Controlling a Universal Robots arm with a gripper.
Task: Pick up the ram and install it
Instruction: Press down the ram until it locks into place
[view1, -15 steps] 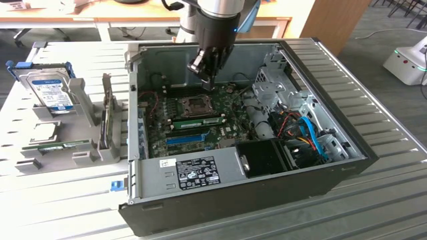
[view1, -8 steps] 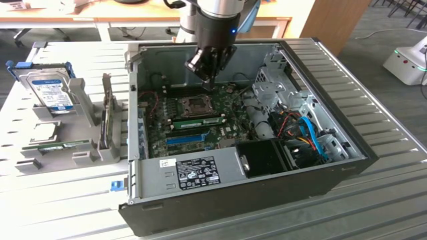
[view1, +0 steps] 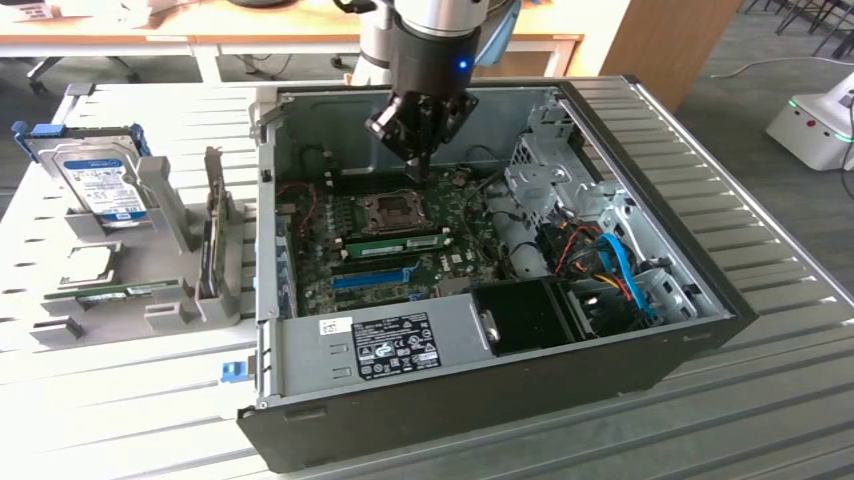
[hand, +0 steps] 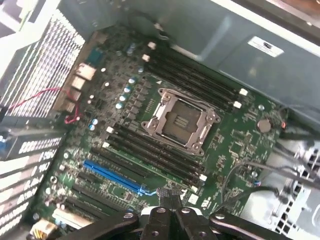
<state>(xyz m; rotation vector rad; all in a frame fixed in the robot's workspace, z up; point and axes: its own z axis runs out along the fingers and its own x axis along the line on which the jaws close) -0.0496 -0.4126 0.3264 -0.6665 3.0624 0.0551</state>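
One ram stick (view1: 395, 241) sits in the open computer case (view1: 694, 300) on the ribbed grey surface (view1: 134, 400); another (view1: 118, 292) lies left beside one hard drive (view1: 104, 185). The gripper (view1: 416, 165) hangs clenched above the motherboard (hand: 230, 145), holding nothing.

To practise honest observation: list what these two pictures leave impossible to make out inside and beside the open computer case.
- Exterior view: whether the gripper holds anything; its tips are small and dark against the board.
- Exterior view: print on the case sticker, too small.
- Wrist view: the motherboard's near part, hidden by the gripper.
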